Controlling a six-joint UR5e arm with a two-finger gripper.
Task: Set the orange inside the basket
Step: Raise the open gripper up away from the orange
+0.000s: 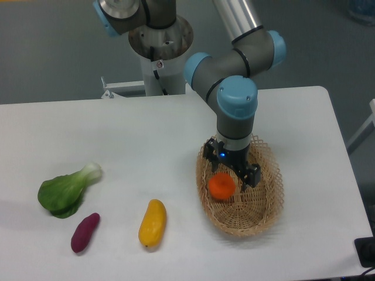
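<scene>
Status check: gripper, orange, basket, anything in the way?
Gripper above the basket, near the orange; grip state unclear. Orange within the rim. Nothing blocking; other produce lies apart, across the table.

White, smooth rectangular worktop [146, 134] with rounded far right corner. Resting directly on it, toward the right: shallow oval basket of pale tan woven wicker with open lacy rim [270, 202]. Toward the near left: leafy green bok choy with pale stalk [65, 190], stalk end pointing right and away. Just in front of the greens, apart from them: small purple oblong sweet potato [85, 232], lying tilted. Further right, between sweet potato and basket, well apart from both: elongated yellow-orange mango-like fruit [153, 223], lying lengthwise front to back.
</scene>
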